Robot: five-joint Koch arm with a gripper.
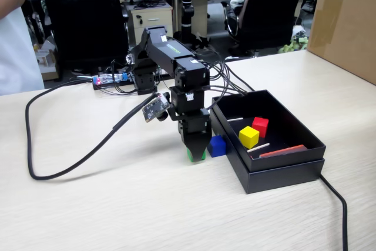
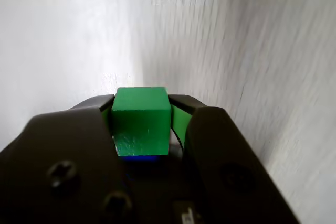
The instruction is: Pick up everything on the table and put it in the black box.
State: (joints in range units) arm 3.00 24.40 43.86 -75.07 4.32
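Spanning an office with black chairs behind: one beige wood-grain table (image 1: 117,204). One matte black box (image 1: 282,171), stepped rim, holds one yellow cube (image 1: 248,137), one red cube (image 1: 260,126). One blue cube (image 1: 217,146) touches its wall outside. Gripper (image 1: 197,156) clamps one green cube (image 2: 140,120) at tabletop.

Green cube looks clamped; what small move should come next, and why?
Probably lift straight up. The gripper is shut on the green cube low at the table, and the black box wall and blue cube stand beside it.
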